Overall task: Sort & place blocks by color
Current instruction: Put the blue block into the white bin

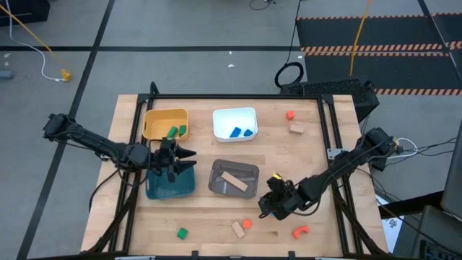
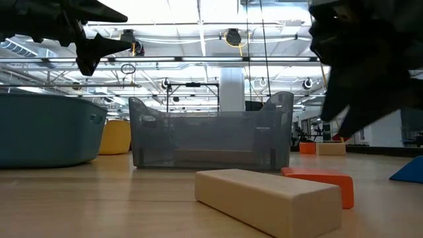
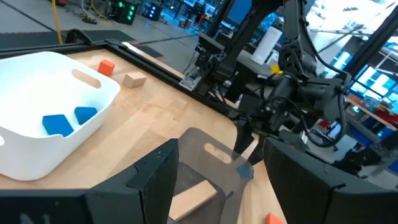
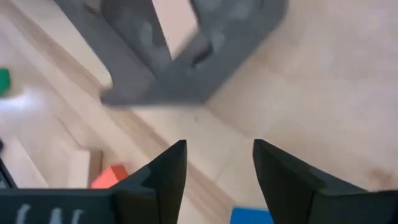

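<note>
Blocks are roughly half sorted: greens (image 1: 175, 131) sitting in the yellow bin (image 1: 154, 120), blues (image 1: 242, 133) in the white bin (image 1: 234, 115), tan bar (image 1: 234, 181) in grey. Seven loose blocks are still waiting, mostly toward 6 o'clock. I'm hovering my right claw (image 4: 214, 171), spread and empty, over a blue block (image 4: 252, 216); my left claw (image 3: 217, 180) is spread too.

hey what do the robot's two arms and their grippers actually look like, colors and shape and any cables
Both arms are dark, nearly black, thin and jointed. The left gripper and right gripper each end in two flat black fingers that taper toward the tips. A small yellow mark shows near the right gripper's wrist. Loose cables trail beside the right arm's base at the table edge.
</note>
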Tool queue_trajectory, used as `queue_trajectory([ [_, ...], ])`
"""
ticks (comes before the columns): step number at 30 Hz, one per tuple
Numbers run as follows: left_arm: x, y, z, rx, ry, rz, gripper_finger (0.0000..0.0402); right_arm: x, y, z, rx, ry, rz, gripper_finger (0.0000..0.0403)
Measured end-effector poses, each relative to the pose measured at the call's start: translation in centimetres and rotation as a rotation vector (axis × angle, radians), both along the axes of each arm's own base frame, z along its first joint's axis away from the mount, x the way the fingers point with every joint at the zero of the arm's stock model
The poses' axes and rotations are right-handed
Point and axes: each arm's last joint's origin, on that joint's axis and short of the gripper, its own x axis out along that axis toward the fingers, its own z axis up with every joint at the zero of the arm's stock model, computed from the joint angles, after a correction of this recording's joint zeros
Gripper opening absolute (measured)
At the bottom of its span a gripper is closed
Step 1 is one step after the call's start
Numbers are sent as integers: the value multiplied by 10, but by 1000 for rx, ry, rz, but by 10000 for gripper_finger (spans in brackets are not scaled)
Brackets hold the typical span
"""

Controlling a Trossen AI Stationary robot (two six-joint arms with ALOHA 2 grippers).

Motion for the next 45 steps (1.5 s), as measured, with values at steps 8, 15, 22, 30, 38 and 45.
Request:
queue_trajectory([
  [8, -1, -2, -1, 4, 11, -16, 235, -10, 13, -8, 21, 52, 9, 166],
  [15, -1, -2, -1, 4, 10, -15, 235, -12, 13, -12, -49, 56, 132, 166],
  [22, -1, -2, -1, 3, 9, -15, 235, -11, 10, -15, 17, 51, 66, 170],
  [30, -1, -2, -1, 26, 10, -16, 234, -22, 4, -21, 36, 252, 118, 219],
  [38, -1, -2, -1, 30, 11, -16, 235, -16, 8, -18, 90, 191, 131, 269],
  [45, -1, -2, -1, 30, 11, -16, 235, -13, 12, -17, 147, 159, 129, 273],
])
